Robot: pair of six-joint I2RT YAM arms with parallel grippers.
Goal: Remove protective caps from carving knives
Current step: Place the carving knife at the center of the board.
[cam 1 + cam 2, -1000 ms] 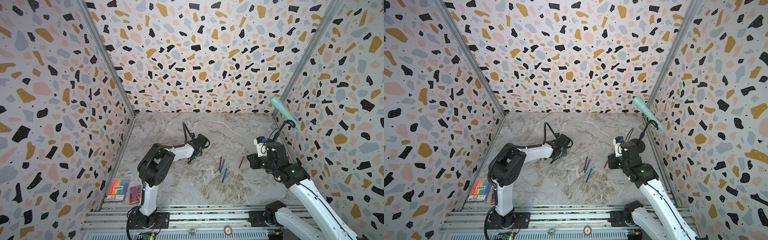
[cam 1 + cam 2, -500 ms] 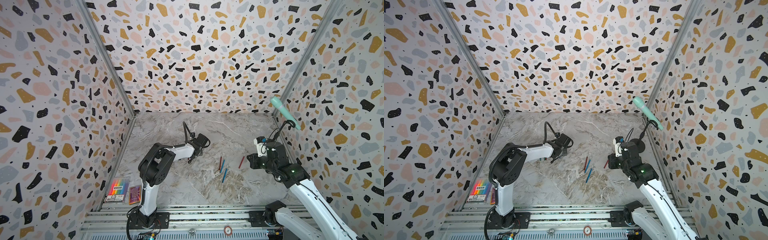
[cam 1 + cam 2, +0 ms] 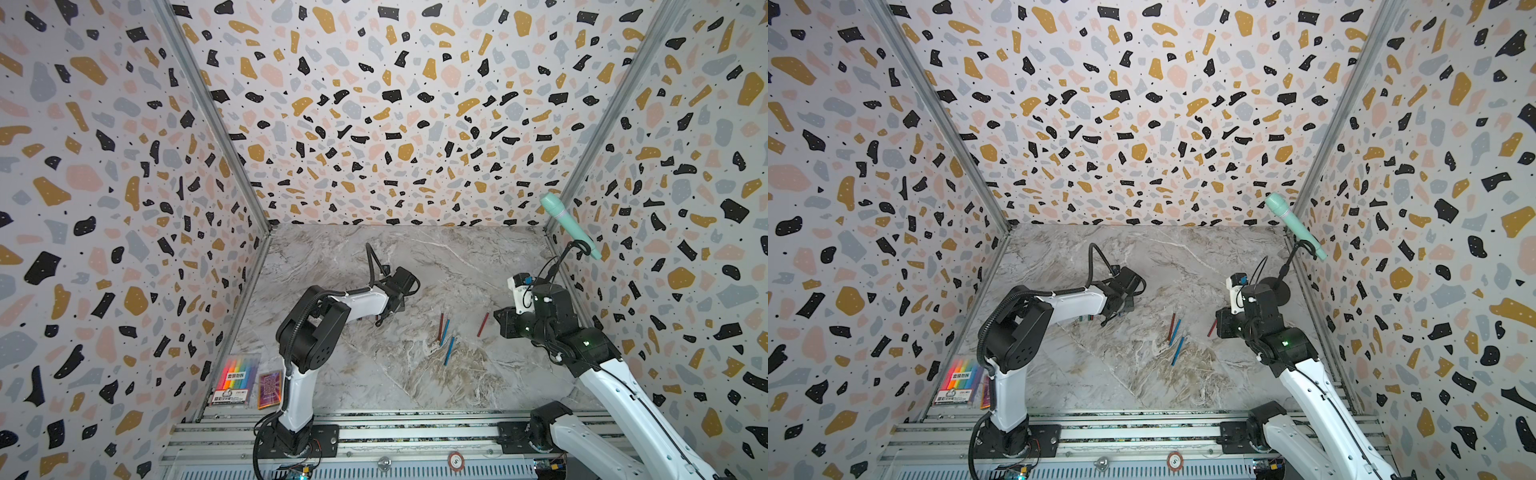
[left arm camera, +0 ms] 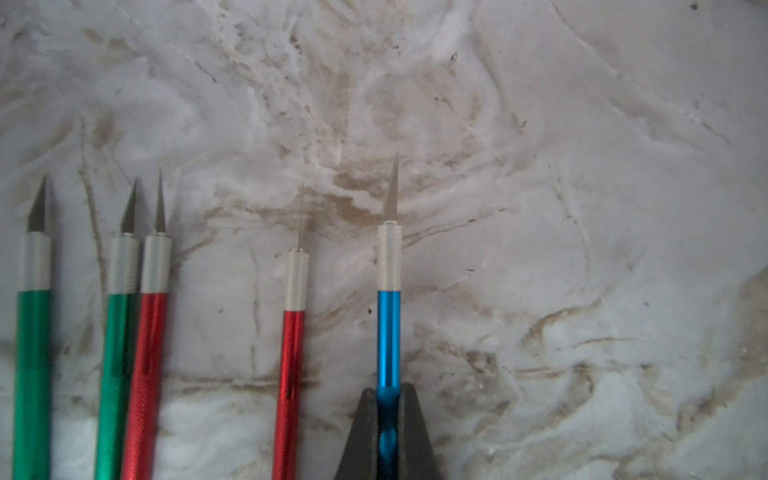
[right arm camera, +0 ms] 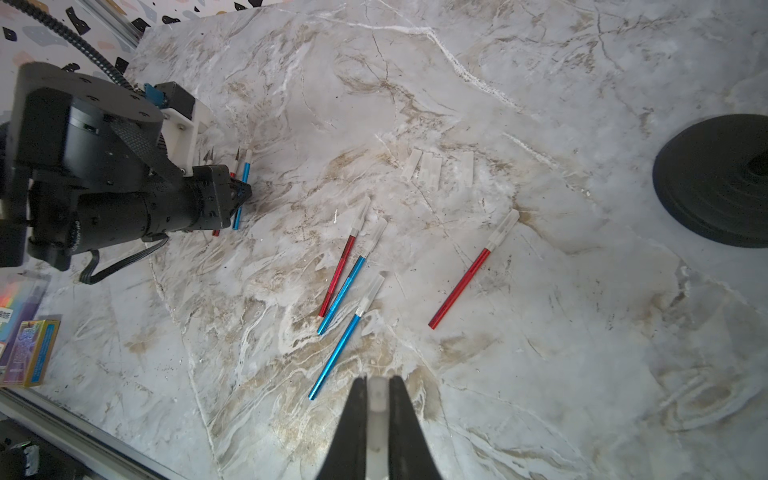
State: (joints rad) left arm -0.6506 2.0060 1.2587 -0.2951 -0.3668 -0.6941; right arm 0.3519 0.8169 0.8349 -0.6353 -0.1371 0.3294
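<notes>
The left gripper point(image 4: 388, 392) is clamped on the shaft of a blue knife point(image 4: 389, 328) whose grey blade is bare. In both top views it sits just left of centre, in the lower half of the frame. Next to the blue knife lie four more uncapped knives point(image 4: 291, 353), two red and two green, on the marble tabletop point(image 4: 582, 208).

The right gripper point(image 5: 377, 380) pinches a translucent white cap point(image 5: 377, 401). Four capped knives point(image 3: 444, 332), two red and two blue, lie right of centre and low in the top views, between the two grippers. A small cluster of loose caps point(image 5: 432, 166) lies near them.

At the tabletop's lower left corner, a rainbow pen pack point(image 3: 235, 376) bears a white label with black characters. The print on the purple card box point(image 3: 270, 388) beside it is illegible.
</notes>
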